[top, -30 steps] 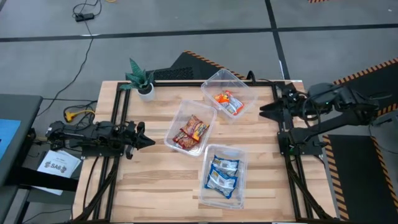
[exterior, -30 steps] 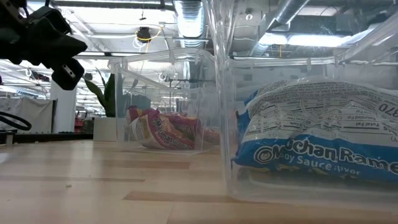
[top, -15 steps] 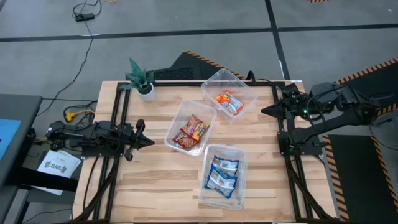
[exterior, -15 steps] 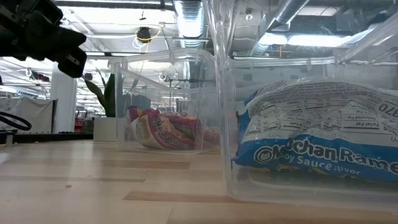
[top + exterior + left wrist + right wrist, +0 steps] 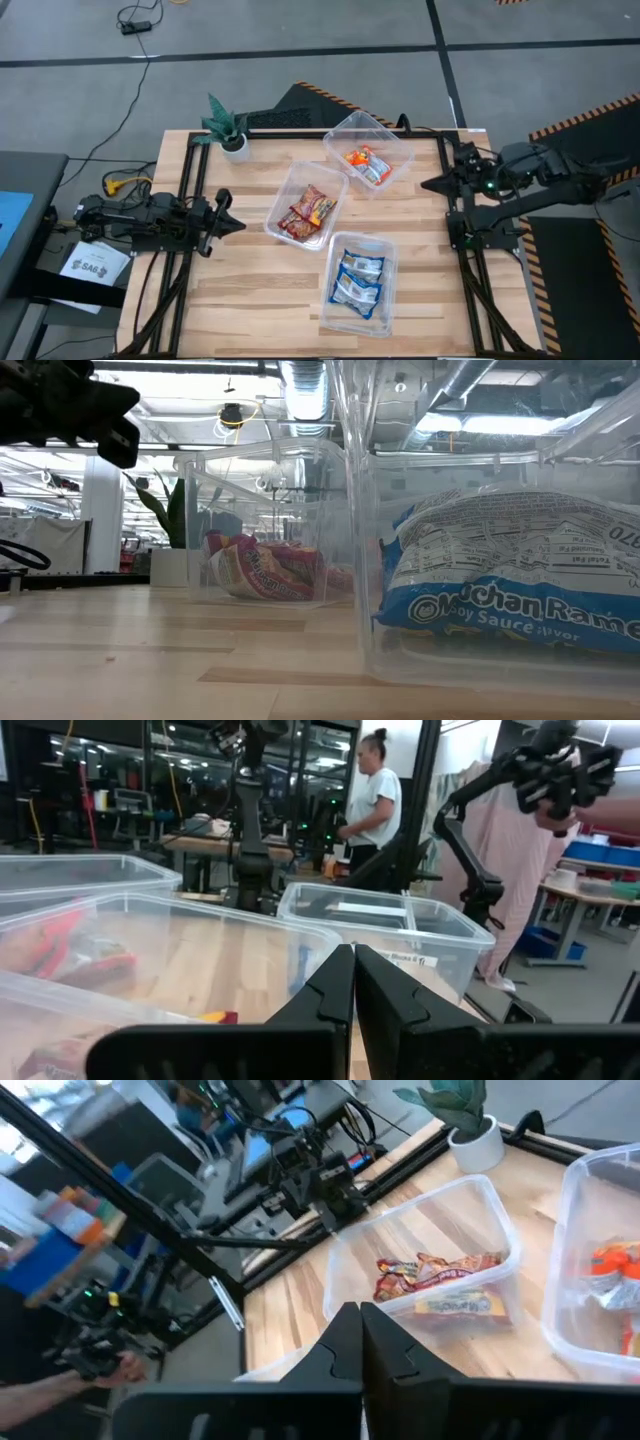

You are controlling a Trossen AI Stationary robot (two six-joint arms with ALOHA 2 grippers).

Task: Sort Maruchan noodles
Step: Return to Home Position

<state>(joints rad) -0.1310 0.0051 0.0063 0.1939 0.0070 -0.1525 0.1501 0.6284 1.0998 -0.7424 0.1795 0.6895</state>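
Change, left arm: the left gripper has risen a little compared with a second ago. In the low view its dark shape sits higher and closer to the upper left corner than before.
Change, right arm: the right gripper has come down slightly.
Change, packets and bins: none; all lie as they did a second ago.
Left jaws: pressed together, holding nothing, seen meeting in the left wrist view.
Right jaws: pressed together, holding nothing, seen meeting in the right wrist view.
Packets relative to the jaws: no packet touches either gripper. The dark red-and-yellow packets are the ones nearest the left jaws, with bare table and the bin wall between. The orange-and-white packets are the ones nearest the right jaws, also behind a bin wall. The blue-and-white packets are well apart from both.
Top clear bin: holds the two orange-and-white packets, lying toward its near half.
Middle clear bin: holds the two dark red-and-yellow packets, side by side and slanted.
Bottom clear bin: holds the two blue-and-white packets, one beyond the other; in the low view one fills the near right, print facing the camera.
Plant: potted, at the table's far left corner, apart from the bins.
Room: a person stands beyond the table in the left wrist view.
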